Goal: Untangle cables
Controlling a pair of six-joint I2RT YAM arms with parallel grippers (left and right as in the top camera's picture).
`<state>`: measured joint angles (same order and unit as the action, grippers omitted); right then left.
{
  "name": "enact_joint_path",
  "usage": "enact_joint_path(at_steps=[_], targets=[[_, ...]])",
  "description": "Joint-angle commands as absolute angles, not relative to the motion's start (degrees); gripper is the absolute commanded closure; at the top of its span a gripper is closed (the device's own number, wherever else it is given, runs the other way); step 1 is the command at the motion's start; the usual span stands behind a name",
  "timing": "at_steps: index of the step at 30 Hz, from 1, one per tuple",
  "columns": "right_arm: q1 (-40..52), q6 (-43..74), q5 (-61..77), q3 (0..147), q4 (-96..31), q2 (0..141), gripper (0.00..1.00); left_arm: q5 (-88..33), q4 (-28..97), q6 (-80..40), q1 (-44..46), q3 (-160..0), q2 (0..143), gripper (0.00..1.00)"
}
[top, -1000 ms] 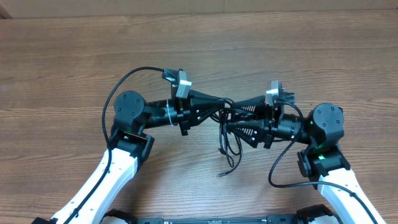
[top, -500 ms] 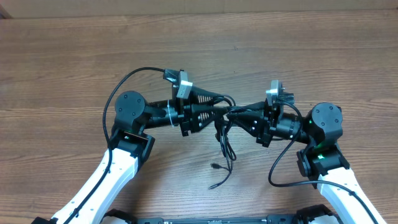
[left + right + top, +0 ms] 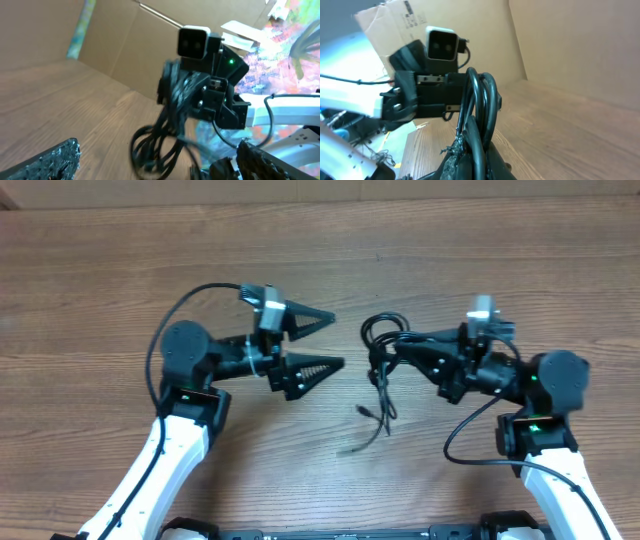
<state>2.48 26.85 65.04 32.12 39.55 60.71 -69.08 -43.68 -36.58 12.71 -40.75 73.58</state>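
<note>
The cables (image 3: 380, 390) hang as one dark bunch over the middle of the wooden tabletop (image 3: 450, 260), a little to the right of centre. At the top they curl into a small loop, and below it several thin strands trail toward the near edge, one ending in a small plug. Whether those loose ends rest on the wood or hang just above it cannot be told from overhead.

The right hand (image 3: 383, 358) is clenched on the bunch just under the loop, its jaws pressed together with the cords between them. In the right wrist view the cables (image 3: 481, 100) rise in tight upright loops straight out of the closed fingertips (image 3: 455, 150).

The left hand (image 3: 338, 338) is released and holds nothing. Its jaws are spread wide, tips pointing toward the bunch but apart from it, with bare tabletop between. In the left wrist view its two ridged fingers (image 3: 55, 161) sit at the bottom corners of the picture, and the cables (image 3: 167, 125), somewhat blurred, dangle in front of the right arm's wrist camera (image 3: 194, 41).

The two arms face each other across the bunch, left arm (image 3: 190, 355) on one side, right arm (image 3: 555, 380) on the other.
</note>
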Motion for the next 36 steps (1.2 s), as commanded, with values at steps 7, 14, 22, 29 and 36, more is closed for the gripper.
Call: enact_joint_path(at_steps=[7, 14, 22, 29, 36], targets=[[-0.8, 38.1, 80.8, 33.1, 55.8, 60.6, 0.96, -84.0, -56.2, -37.7, 11.3, -41.3, 73.6, 0.00], [1.4, 38.8, 80.9, 33.1, 57.8, 60.6, 0.96, -90.6, -57.0, -33.1, 11.3, -41.3, 73.6, 0.07], [6.3, 38.8, 80.6, 33.1, 63.8, 60.6, 0.96, -90.6, -56.8, -31.2, 11.3, -41.3, 73.8, 0.16], [9.5, 38.8, 77.8, 33.1, 67.6, 60.6, 0.96, -90.6, -56.8, -31.2, 13.1, -41.3, 73.8, 0.23], [11.7, 38.8, 76.6, 33.1, 69.0, 60.6, 0.96, -90.6, -56.8, -30.9, 17.0, -41.3, 73.8, 0.26]])
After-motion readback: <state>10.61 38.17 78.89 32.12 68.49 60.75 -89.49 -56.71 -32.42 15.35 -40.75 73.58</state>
